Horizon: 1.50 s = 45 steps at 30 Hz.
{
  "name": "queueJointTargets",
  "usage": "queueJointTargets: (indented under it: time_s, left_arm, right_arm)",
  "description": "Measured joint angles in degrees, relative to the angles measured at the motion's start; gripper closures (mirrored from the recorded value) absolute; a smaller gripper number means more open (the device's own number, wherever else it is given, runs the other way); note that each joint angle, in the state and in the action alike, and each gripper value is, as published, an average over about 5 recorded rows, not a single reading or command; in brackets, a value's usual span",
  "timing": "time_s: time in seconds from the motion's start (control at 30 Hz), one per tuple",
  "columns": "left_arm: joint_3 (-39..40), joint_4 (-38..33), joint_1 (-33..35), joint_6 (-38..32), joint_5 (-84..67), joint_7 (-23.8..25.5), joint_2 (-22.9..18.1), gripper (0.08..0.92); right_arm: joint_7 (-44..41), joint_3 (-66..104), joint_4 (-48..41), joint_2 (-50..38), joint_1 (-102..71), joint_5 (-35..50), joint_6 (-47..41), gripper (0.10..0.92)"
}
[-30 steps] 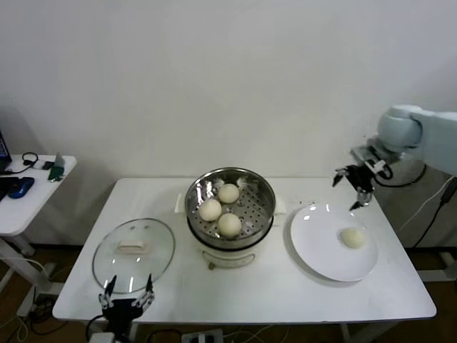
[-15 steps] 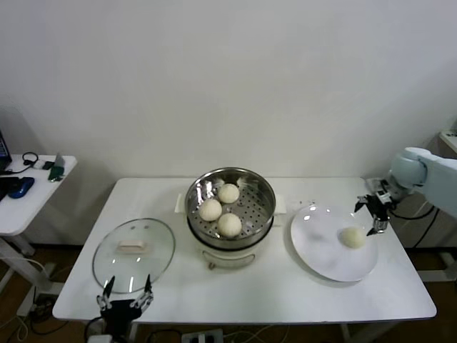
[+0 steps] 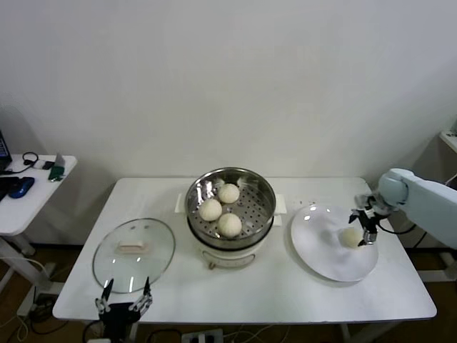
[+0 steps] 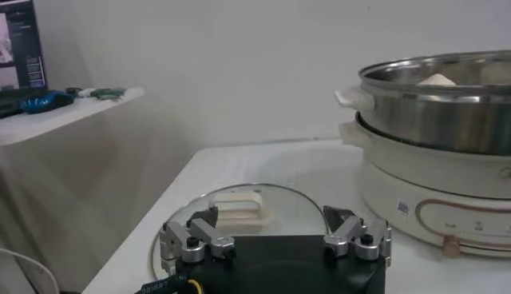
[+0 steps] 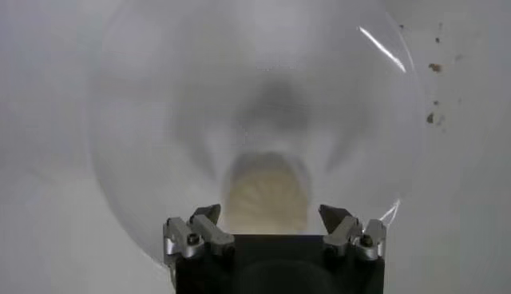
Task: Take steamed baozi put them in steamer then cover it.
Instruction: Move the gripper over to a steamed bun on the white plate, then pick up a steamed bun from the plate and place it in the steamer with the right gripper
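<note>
Right gripper (image 3: 363,230) lowered over the plate (image 3: 321,250), jaws wide apart, straddling the last bun (image 3: 350,237) with nothing clamped; seen from the right wrist, fingers (image 5: 197,230) spread either side of the bun (image 5: 265,197), contact impossible to judge; right arm (image 3: 421,201) reaching in from the table's right edge, bent down at the wrist. Left gripper (image 3: 123,306) parked low at the table's near edge, just before the lid (image 3: 133,251), jaws likewise apart and empty; lid (image 4: 239,209) lying flat on the table (image 3: 271,289), left of the steamer (image 3: 230,214). Three buns (image 3: 228,224) resting on the steamer's perforated floor, pot uncovered.
</note>
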Motion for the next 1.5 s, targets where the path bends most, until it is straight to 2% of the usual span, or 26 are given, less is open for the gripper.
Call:
queueJointTargets:
  time_s: [0.43,0.67,1.1,1.3,1.5]
  left_arm:
    - [0.05,-0.01,-0.31,0.01,0.00,-0.30,0.00,0.177]
    - [0.17,-0.30,-0.83,0.04,-0.16,-0.50,0.00,0.177]
    - [0.63,-1.02,-1.88,0.45,-0.77,-0.35,0.12,0.177]
    - [0.28,-1.12,-1.95,0.58,-1.09,-0.23,0.32,0.177]
    - [-0.42,-1.11,-1.85,0.59,-1.54,-0.23,0.43,0.177]
  right_arm:
    - [-0.49,1.96,-0.94,0.44,-1.05,-1.19,-0.41,0.369]
    - [-1.28,-4.37,3.62,-0.84,7.15,3.82,-1.46,0.372]
    - [-2.14,-22.87,17.03,4.75,37.77,24.23,-5.89,0.372]
    - [-0.24,-23.71,22.80,9.56,42.86,31.15,-9.49,0.372]
    - [2.29,-23.55,25.47,13.90,42.12,33.53,-11.99,0.372]
